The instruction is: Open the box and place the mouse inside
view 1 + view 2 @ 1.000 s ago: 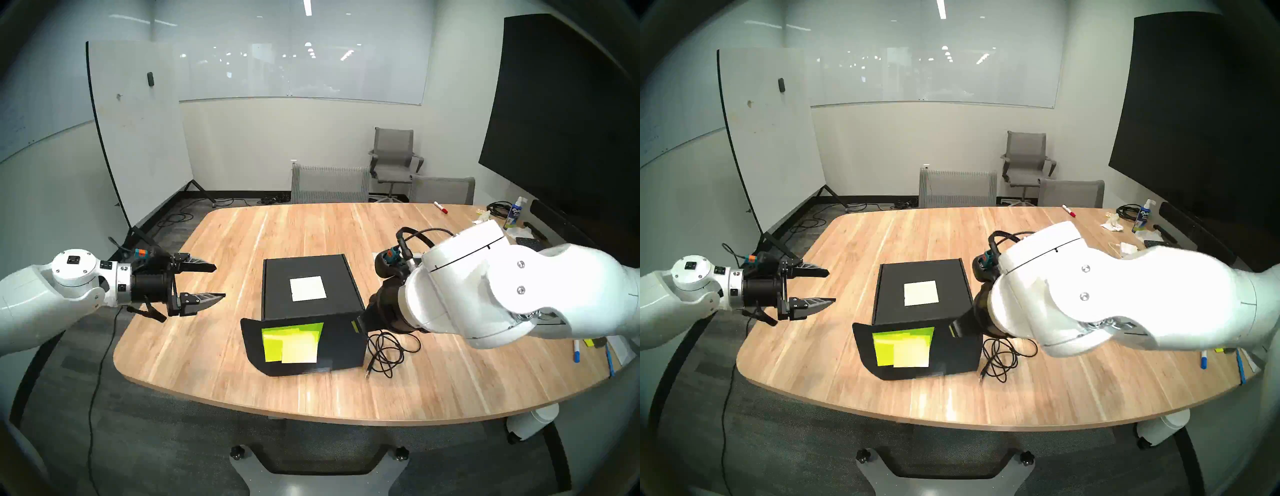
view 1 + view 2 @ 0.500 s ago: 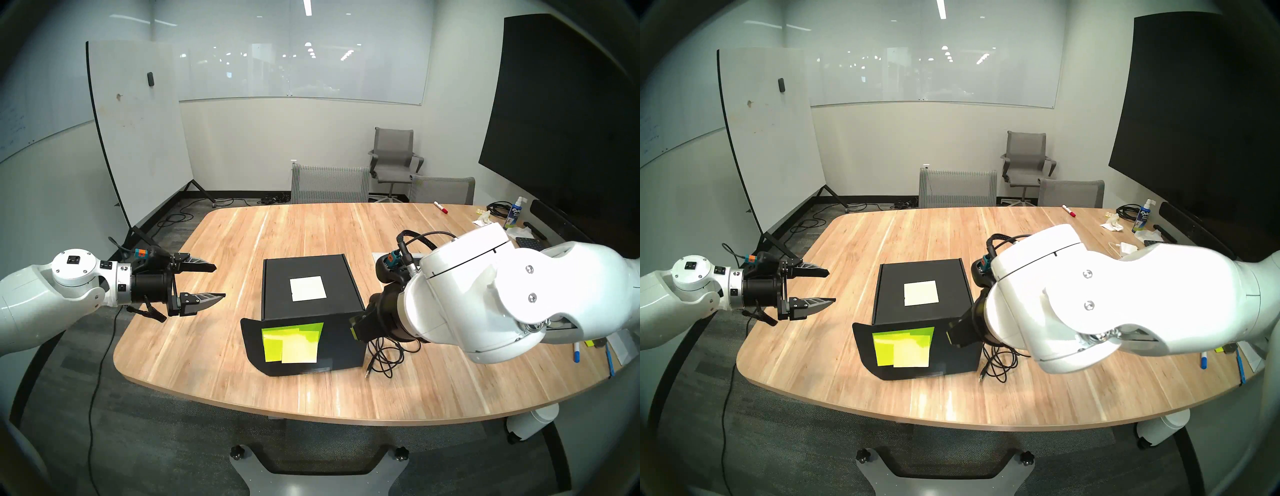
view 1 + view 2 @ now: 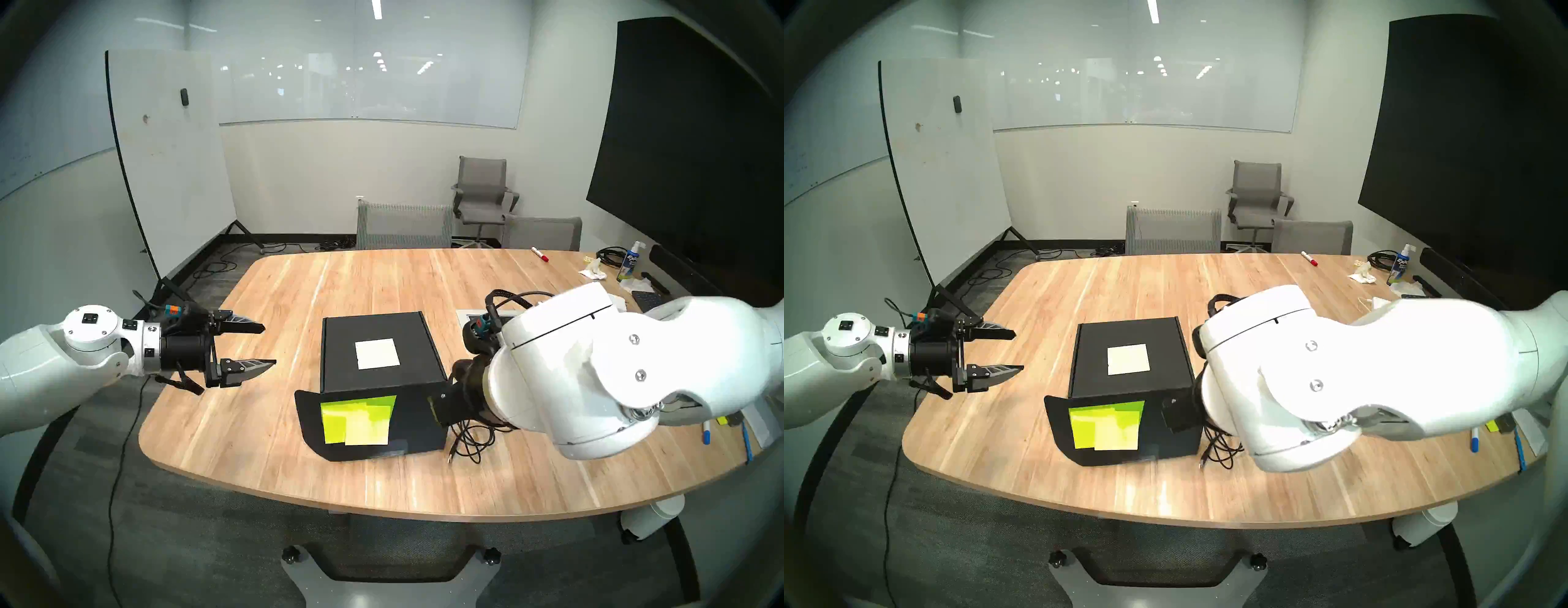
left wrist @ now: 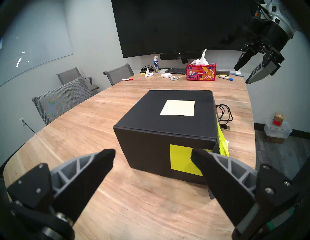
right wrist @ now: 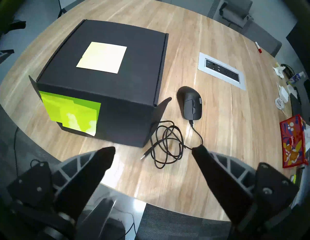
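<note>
Mouse (image 5: 190, 103): on surface (image 5: 218, 127), ahead of my right pincer (image 5: 153, 151), slightly right; long axis points roughly toward me, cable end nearest. Box (image 5: 104, 87): ahead-left, just beside mouse, lid down. Right pincer nearer, spread wide, empty. Left pincer (image 3: 254, 346): wide, empty, beyond box.

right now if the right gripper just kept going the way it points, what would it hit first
Probably the coiled cable of the mouse on the table. It sits between the open right gripper fingertips in the wrist view, beside the box. Depth is unclear.

tissue box (image 4: 201, 72): "Kleenex" | spray bottle (image 4: 156, 65): "Expo" (partly legible)
</note>
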`<state>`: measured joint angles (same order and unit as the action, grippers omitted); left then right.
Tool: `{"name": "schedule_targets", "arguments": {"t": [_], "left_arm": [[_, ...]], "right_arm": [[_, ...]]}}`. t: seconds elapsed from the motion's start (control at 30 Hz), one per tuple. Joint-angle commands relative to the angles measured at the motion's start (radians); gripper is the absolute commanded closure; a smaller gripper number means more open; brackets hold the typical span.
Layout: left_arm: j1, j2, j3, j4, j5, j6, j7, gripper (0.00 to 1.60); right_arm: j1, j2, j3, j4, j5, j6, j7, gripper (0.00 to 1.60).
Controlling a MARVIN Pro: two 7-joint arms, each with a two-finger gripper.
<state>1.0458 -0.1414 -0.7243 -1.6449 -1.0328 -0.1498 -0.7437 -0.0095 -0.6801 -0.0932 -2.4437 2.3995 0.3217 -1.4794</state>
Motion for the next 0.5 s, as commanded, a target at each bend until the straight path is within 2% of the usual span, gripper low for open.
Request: {"name": "schedule_targets", "arguments": {"t": [0.0, 0.47], "left_arm": [[-0.012, 0.001, -0.013, 0.0, -0.005, -0.006, 0.0, 0.0], [-0.013, 0.001, -0.011, 0.0, -0.006, -0.007, 0.0, 0.0]], "right_arm": [[0.052, -0.046, -0.009, 0.0, -0.007, -0.035, -0.004, 0.0], [0.093, -0.069, -0.054, 0.0, -0.01, -0.066, -0.004, 0.0]]}}
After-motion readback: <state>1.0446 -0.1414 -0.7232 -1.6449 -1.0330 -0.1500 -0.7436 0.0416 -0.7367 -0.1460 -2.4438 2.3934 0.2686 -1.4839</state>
